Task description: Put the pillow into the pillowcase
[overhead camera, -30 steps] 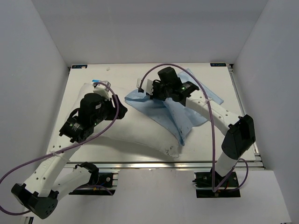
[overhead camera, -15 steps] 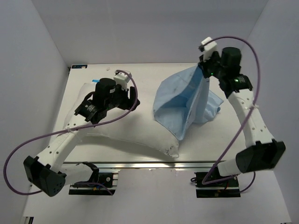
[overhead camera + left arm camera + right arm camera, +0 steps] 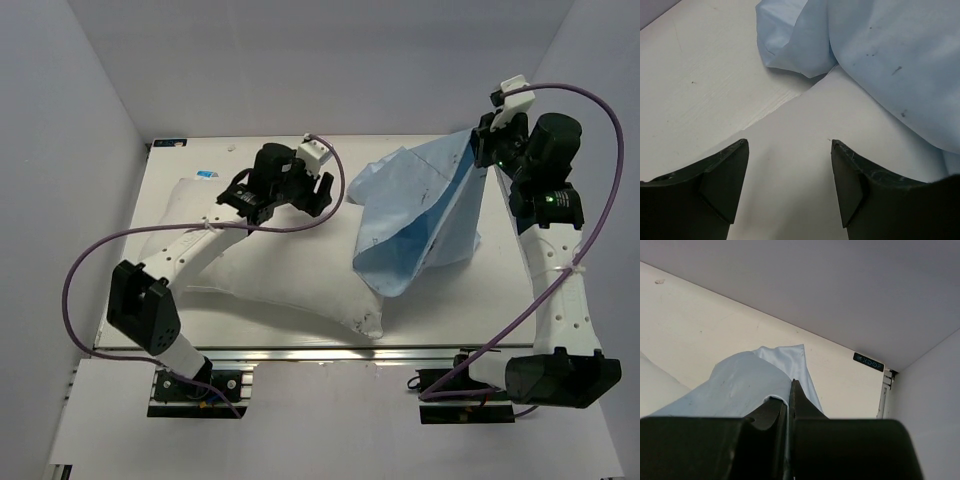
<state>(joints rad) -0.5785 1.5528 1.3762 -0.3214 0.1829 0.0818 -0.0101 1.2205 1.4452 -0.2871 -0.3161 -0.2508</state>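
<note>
tabletop (image 3: pixel 450 300): white, carries both items.
pillow (image 3: pixel 270 285): white, lying flat; long axis runs left to right across the near half, right end under draped cloth.
pillowcase (image 3: pixel 420 210): light blue, hung up at far right, lower part resting on the pillow's right end.
right pincer (image 3: pixel 480 150): clenched on the pillowcase's top edge.
left pincer (image 3: pixel 790 145): released, grasping nothing, above the pillow's far edge; the pillowcase's loose edge lies just to its right, so the left arm is judged nearer.

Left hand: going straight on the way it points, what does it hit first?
Probably the pillow, right ahead of the open left hand; the pillowcase lies just beyond. Depth unclear.
</note>
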